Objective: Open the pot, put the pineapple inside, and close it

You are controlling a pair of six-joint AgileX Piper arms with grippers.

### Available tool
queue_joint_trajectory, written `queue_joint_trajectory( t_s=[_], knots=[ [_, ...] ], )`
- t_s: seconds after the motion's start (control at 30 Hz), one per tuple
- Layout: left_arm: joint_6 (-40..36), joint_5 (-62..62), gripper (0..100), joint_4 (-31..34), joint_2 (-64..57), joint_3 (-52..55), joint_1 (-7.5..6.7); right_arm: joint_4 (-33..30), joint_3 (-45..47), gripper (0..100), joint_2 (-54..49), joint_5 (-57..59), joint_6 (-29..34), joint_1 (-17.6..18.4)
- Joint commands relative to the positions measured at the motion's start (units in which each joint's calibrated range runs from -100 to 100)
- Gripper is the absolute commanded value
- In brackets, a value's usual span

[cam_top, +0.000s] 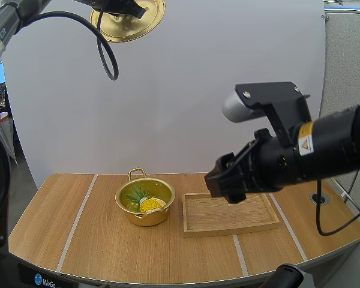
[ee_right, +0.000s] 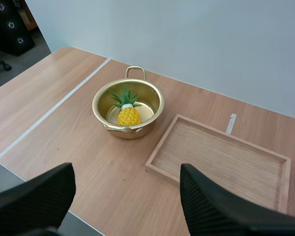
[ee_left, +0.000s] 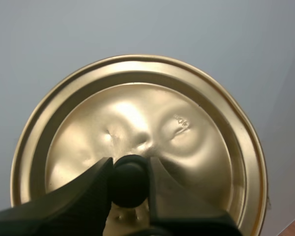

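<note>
A gold pot (cam_top: pixel 145 202) stands uncovered on the table, and a small yellow pineapple (cam_top: pixel 150 204) with green leaves lies inside it. The same pot (ee_right: pixel 128 108) and pineapple (ee_right: pixel 129 115) show beyond my right gripper's fingers. The gold lid (cam_top: pixel 128 20) hangs high above the table at the back left. My left gripper (ee_left: pixel 129 173) is shut on the lid's (ee_left: pixel 137 123) black knob (ee_left: pixel 128 178). My right gripper (cam_top: pixel 228 178) hovers open over the wooden tray (cam_top: pixel 230 214), its fingers (ee_right: pixel 221 209) wide apart and holding nothing.
The wooden tray (ee_right: pixel 221 160) lies bare, just right of the pot. Pale lines cross the wooden table (cam_top: pixel 78 222). A round hole (cam_top: pixel 319 198) sits near the table's right edge.
</note>
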Motion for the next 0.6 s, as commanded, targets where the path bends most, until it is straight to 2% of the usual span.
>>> queue_joint_trajectory(
  t_s=[0.0,0.27,0.57],
  knots=[
    [-0.3,-2.0,0,-0.1,-0.4,-0.5,-0.12,-0.4,0.0,100,-1.7,0.0,-0.4,-0.2],
    [-0.3,-2.0,0,-0.1,-0.4,-0.5,-0.12,0.1,0.2,100,-4.4,0.0,-3.8,-0.2],
    [-0.3,-2.0,0,-0.1,-0.4,-0.5,-0.12,0.1,0.2,100,-4.4,0.0,-3.9,-0.2]
  ],
)
